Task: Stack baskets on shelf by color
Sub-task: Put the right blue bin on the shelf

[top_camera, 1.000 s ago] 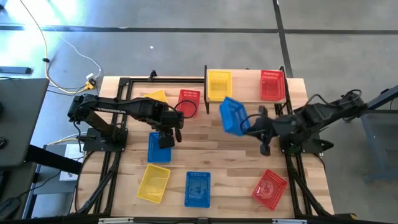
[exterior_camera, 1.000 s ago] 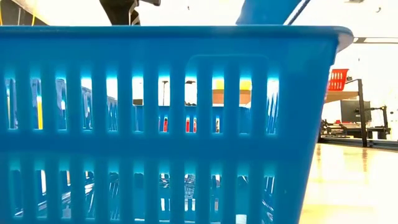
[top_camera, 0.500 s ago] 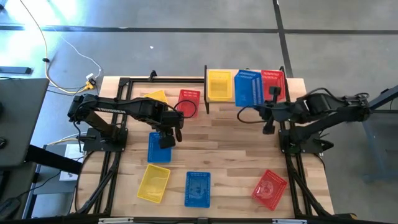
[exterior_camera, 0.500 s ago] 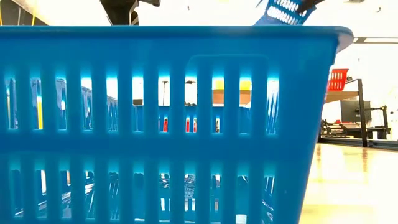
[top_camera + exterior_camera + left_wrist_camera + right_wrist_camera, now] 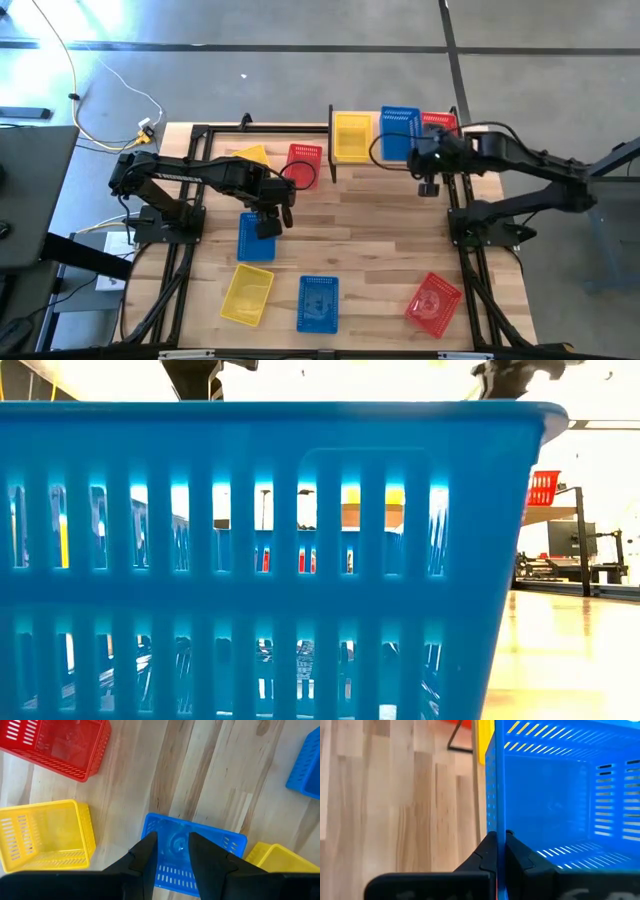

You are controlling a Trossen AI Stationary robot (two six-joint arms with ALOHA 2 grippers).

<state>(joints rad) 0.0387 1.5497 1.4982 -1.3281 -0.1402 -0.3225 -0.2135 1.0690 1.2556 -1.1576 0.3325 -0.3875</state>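
My right gripper (image 5: pixel 499 837) is shut on a blue basket (image 5: pixel 400 135). The basket stands level over the wooden shelf (image 5: pixel 372 160), between a yellow basket (image 5: pixel 352 137) and a red basket (image 5: pixel 441 124). My left gripper (image 5: pixel 170 845) is open and hovers well above another blue basket (image 5: pixel 200 852) that lies on the table (image 5: pixel 340 215). In the low view a third blue basket (image 5: pixel 260 550) fills the picture and partly hides both grippers. My right gripper pinches the blue basket's near end wall (image 5: pixel 495 795), close to its right corner, with one finger inside the basket and one outside. The fingers (image 5: pixel 487 852) come slanting from the table's right and above. The basket is upright; whether its bottom rests on the shelf I cannot tell.
On the table lie a yellow basket (image 5: pixel 252 155) and a red basket (image 5: pixel 303 165) near the left arm, and a yellow (image 5: pixel 247 293), a blue (image 5: pixel 318 302) and a red basket (image 5: pixel 433 303) along the near edge. Bare wood shows in the middle.
My right gripper, still shut on the blue basket, has swung from above the table's middle toward the far edge. The basket was tilted in the air; now it stands level over the shelf between the yellow and red baskets. The left arm has kept still.
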